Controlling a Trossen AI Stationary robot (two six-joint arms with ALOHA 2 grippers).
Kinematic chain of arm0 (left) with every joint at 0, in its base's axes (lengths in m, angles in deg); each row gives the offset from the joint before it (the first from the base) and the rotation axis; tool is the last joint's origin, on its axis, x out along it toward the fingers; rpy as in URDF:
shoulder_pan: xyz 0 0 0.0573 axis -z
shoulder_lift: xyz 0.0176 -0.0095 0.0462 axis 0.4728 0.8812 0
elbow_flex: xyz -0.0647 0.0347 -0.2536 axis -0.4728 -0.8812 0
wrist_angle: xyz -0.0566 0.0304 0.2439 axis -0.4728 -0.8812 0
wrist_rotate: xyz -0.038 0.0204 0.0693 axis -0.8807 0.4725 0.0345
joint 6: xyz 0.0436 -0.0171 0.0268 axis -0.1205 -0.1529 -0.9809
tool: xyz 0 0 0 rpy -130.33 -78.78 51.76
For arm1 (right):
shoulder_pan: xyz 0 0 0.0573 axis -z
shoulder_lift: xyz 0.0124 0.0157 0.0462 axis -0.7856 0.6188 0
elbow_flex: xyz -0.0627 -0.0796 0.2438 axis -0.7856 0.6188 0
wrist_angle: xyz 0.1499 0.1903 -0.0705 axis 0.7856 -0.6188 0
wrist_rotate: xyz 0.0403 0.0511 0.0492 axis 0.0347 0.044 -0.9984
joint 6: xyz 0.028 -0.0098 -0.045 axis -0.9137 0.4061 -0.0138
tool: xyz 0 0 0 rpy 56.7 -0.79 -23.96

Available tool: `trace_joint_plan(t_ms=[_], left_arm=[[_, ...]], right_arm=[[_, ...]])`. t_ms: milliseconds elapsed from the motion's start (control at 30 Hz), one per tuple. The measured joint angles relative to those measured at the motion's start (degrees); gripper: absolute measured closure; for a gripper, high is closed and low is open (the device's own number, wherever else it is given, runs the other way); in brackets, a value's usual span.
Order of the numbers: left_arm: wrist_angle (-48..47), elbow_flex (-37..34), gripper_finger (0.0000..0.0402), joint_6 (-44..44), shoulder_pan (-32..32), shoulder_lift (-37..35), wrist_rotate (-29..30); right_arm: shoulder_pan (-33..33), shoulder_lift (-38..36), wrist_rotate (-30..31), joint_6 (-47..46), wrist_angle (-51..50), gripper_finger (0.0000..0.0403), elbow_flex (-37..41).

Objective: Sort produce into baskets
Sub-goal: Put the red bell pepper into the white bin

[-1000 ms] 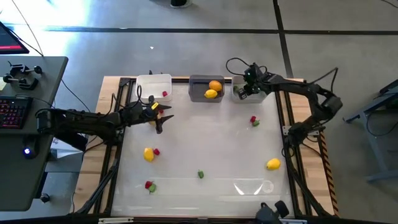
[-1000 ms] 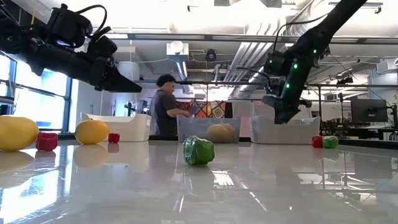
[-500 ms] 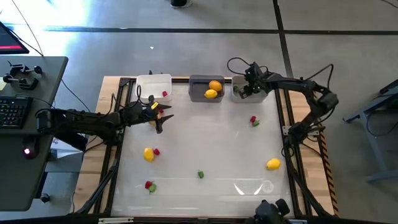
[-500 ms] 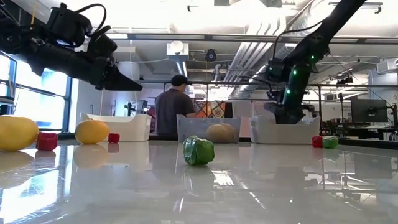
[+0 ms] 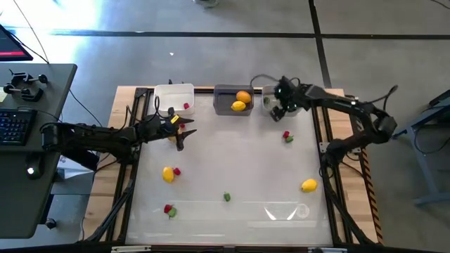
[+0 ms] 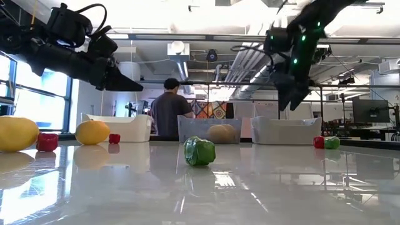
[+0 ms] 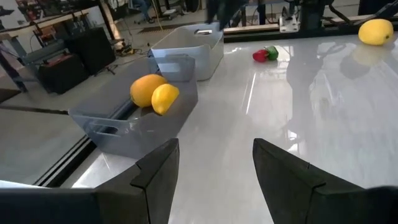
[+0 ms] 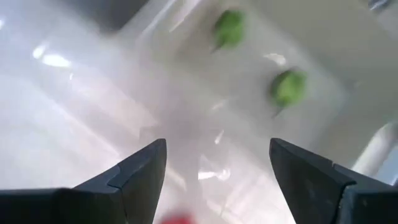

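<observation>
Three baskets stood along the far edge of the glossy white surface [image 5: 246, 161]: a white basket [image 5: 174, 96] with one red bit, a dark grey basket [image 5: 233, 99] with two fruits (orange and yellow), and a light grey basket [image 8: 298, 56] with two green bits. Three yellow fruits, four red bits and three green bits lay loose. The right claw [image 5: 279, 110] hung released above the light grey basket; the left claw [image 5: 179, 131] waited released near the white basket. A person [image 6: 167, 115] stood in the workshop behind.

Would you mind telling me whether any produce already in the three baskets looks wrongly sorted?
Nothing stands out: the white basket holds a red piece, the dark grey basket two yellow-orange fruits, the light grey basket green pieces.
</observation>
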Motion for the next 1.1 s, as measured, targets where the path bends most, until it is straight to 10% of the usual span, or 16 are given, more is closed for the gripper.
trace_joint_plan(t_ms=[400, 1100], left_arm=[[1.1, 0.0, 0.0210, -0.1, 0.0, 0.0, 0.0], [1.0, 0.0, 0.0210, 0.0, 0.0, 0.0, 0.0]], right_arm=[[-19.8, -0.7, 1.7, -15.9, -9.5, 0.0149, 6.0], [-17.4, -0.7, 1.9, -15.2, -0.1, 0.0287, 15.5]])
